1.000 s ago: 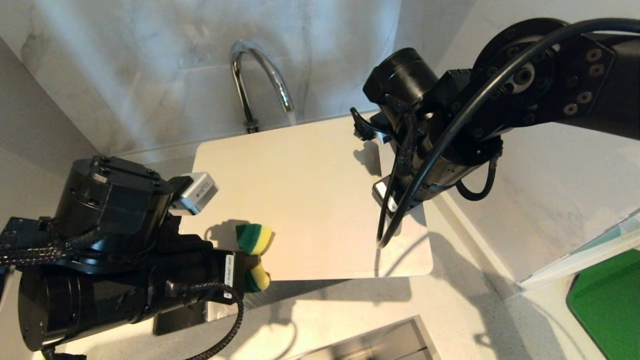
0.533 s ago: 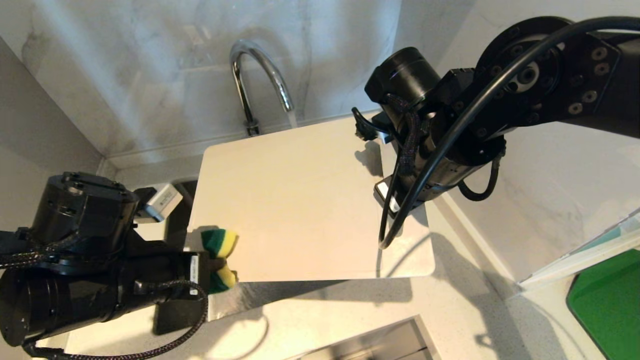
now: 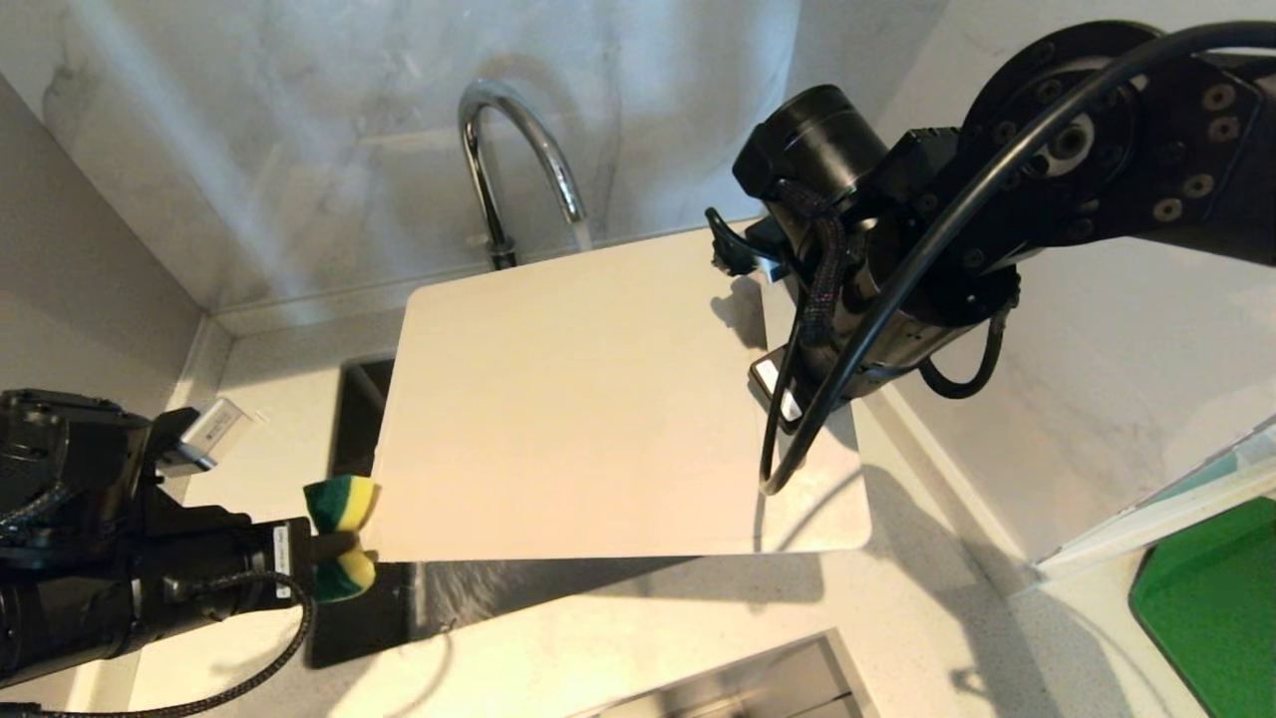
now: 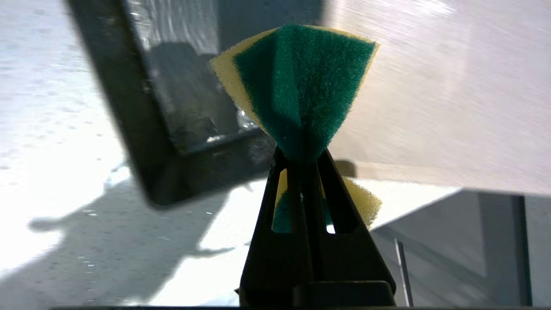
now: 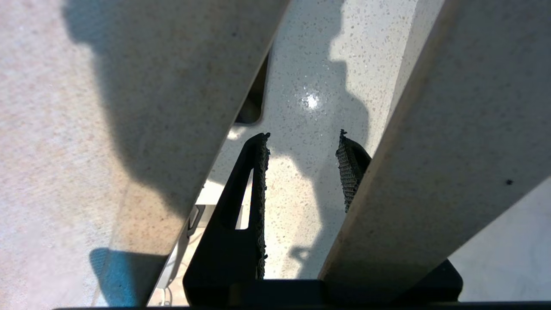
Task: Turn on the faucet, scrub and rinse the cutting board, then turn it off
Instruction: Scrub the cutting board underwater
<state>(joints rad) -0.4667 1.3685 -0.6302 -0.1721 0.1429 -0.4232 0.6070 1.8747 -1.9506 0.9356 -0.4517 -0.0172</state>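
Your right gripper (image 5: 301, 172) holds the cutting board (image 3: 598, 419) over the sink, with the water falling behind its back edge; your left gripper (image 3: 324, 546), beside the board, squeezes the sponge (image 3: 342, 504).

No text, brand, number or sign can be read anywhere in the views. A small white label (image 3: 279, 561) is seen on the left arm just behind its end effector, near the left edge of the counter (image 3: 638, 638), but its print is too small to be made out. A second white label (image 3: 781, 391) is carried on the right arm's wrist housing, above the right edge of the cutting board (image 3: 578, 419); its marks likewise cannot be deciphered.
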